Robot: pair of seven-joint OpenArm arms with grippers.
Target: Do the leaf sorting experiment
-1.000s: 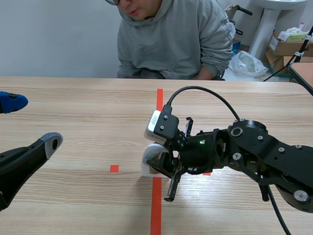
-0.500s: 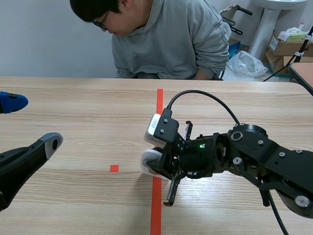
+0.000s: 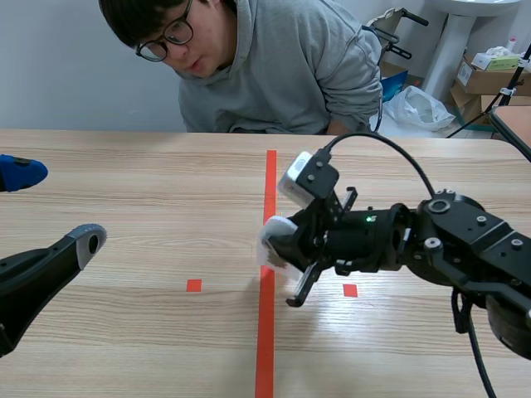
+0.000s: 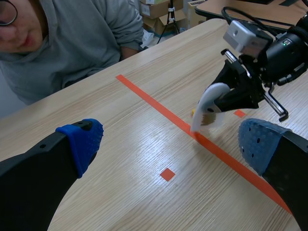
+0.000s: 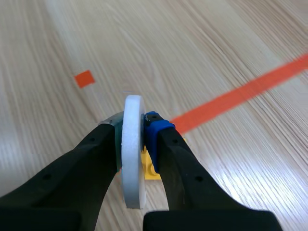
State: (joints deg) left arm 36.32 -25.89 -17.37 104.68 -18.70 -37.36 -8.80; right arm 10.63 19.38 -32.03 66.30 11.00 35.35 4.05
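My right gripper (image 3: 280,247) is shut on a thick white disc (image 3: 276,235), holding it on edge a little above the table, over the long orange-red tape line. In the right wrist view the disc (image 5: 133,154) stands pressed between the grey and blue pads. A small yellow piece (image 5: 152,169) shows just under and behind it, seen beside the disc (image 4: 208,105) as a yellow speck (image 4: 194,112) in the left wrist view; I cannot tell what it is. My left gripper (image 3: 52,207) hangs open at the table's left side, far from the disc, with nothing between its fingers.
A person in a grey hoodie (image 3: 290,75) leans over the far edge of the table. Small red tape squares (image 3: 193,285) lie on either side of the line. Boxes and a bag (image 3: 421,106) stand on the floor beyond the table's far right.
The right gripper has lifted the disc and carried it right and farther away, still over the tape line. The person has leaned lower into view. The left arm kept still.
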